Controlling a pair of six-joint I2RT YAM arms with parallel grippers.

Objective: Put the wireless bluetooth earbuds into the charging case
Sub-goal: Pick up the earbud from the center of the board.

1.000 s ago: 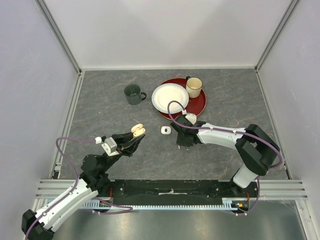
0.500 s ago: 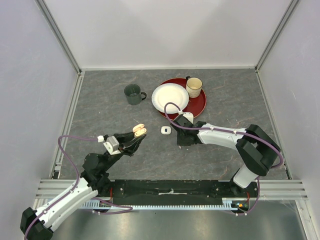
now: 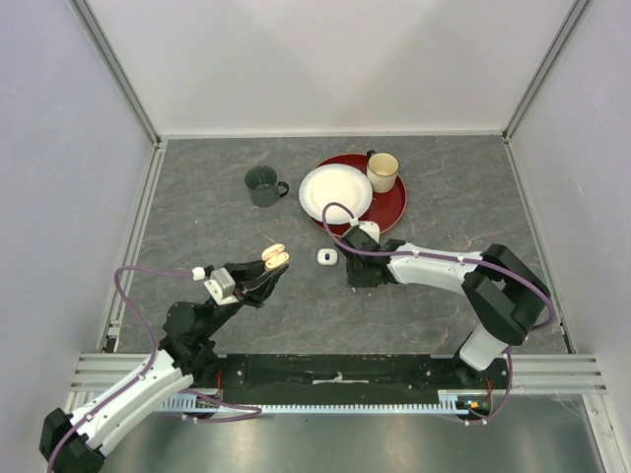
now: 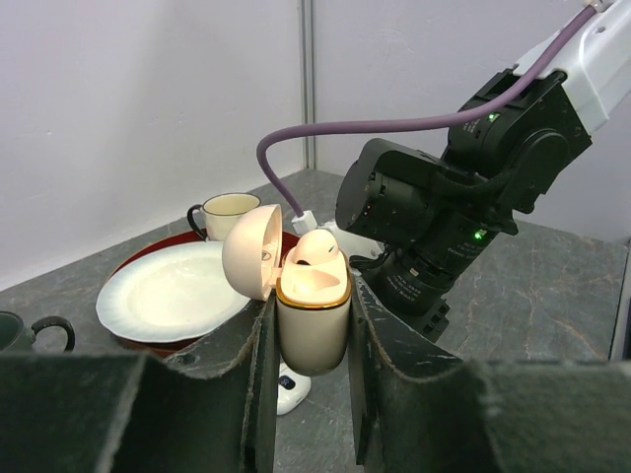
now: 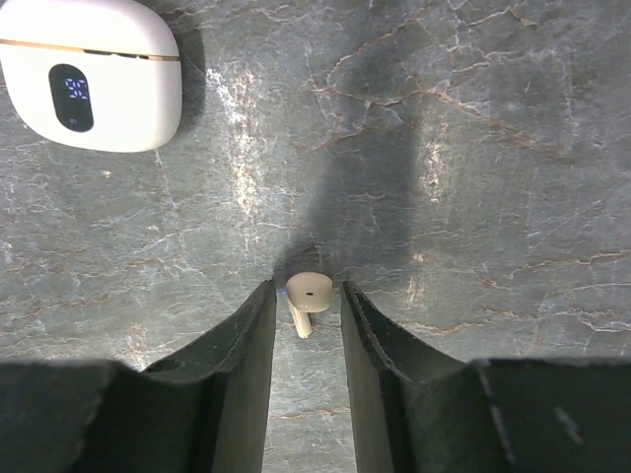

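The gray desk (image 3: 444, 187) holds a red plate (image 3: 391, 209) at the back. A white plate (image 3: 335, 193) lies partly on it and a cream mug (image 3: 383, 171) stands on its far edge. A dark mug (image 3: 262, 185) stands alone to the left. The right arm (image 3: 434, 266) reaches low, just in front of the plates.

Since a second ago its wrist has turned a little. The plates and mugs have not moved.

The left gripper (image 4: 311, 315) squeezes the peach case (image 4: 311, 335) and holds it up off the desk, lid open. A peach earbud (image 4: 317, 246) sits in its top. A white case (image 3: 327, 257) lies shut between the grippers. The right gripper (image 5: 308, 291) is open a little. A loose earbud (image 5: 309, 294) lies on the desk between its fingers, with a thin gap on each side.
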